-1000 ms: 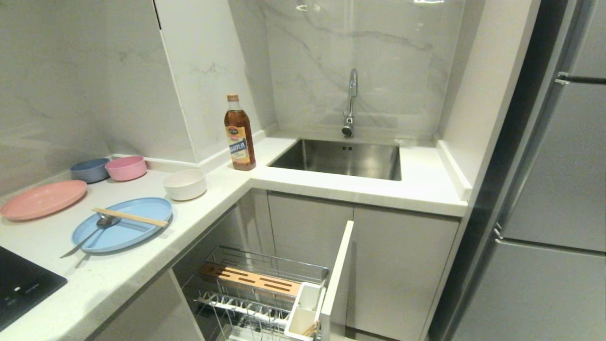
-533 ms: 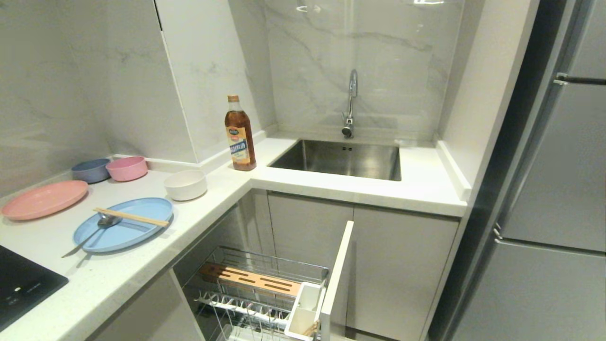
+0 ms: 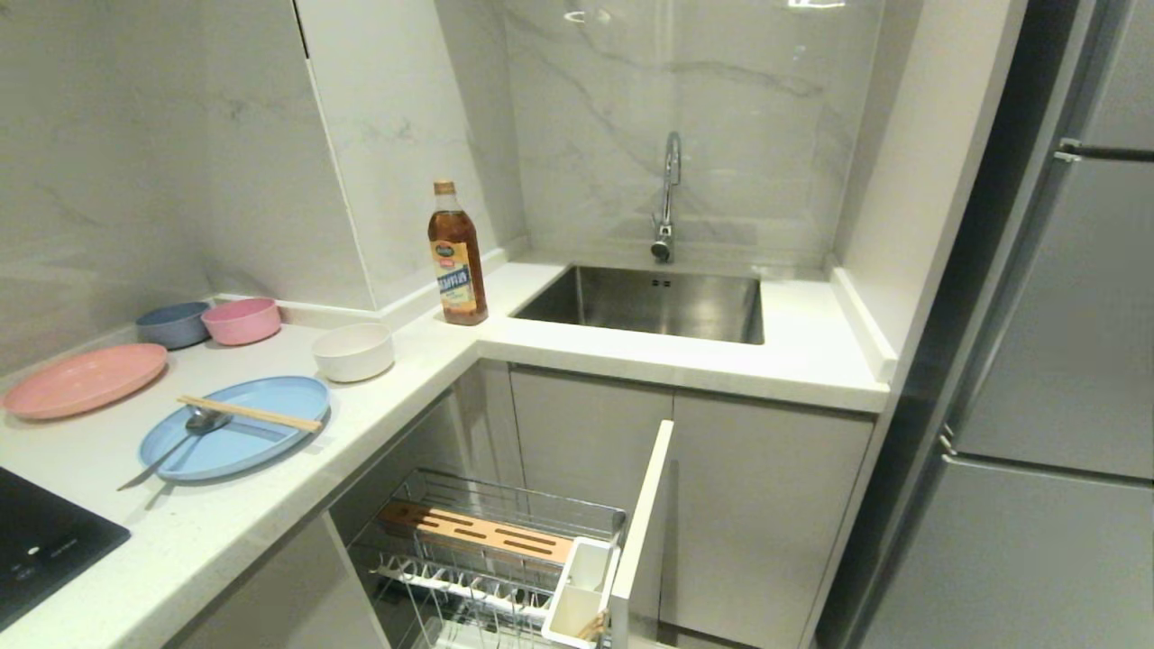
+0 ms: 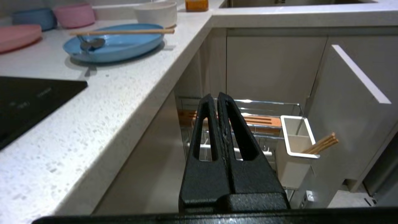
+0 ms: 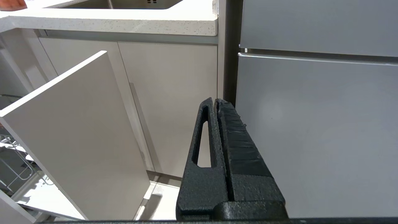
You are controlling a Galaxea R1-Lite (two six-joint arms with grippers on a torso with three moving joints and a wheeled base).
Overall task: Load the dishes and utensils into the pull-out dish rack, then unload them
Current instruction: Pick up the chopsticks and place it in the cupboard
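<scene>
Head view: a brown bottle (image 3: 457, 255) with an orange-and-blue label, its writing unreadable, stands on the desk (image 3: 270, 505) left of the sink (image 3: 651, 302). The blue plate (image 3: 236, 427), carrying chopsticks (image 3: 249, 413) and spoon (image 3: 194, 425), lies farther left, the cream bowl (image 3: 353, 351) between; the dish rack (image 3: 491, 559) is pulled out below.

Left wrist view: the left tool (image 4: 217, 97), pressed together and empty, hangs before the rack; more chopsticks (image 4: 321, 144) lean in its white holder (image 4: 295, 137).

Right wrist view: the right tool (image 5: 214, 101), likewise closed and empty, faces the refrigerator (image 5: 317, 124).

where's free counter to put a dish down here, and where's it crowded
Free: the counter right of the sink, and the strip between the blue plate and the cooktop. Crowded: the back left corner, with the pink plate, two bowls and the cream bowl.
</scene>
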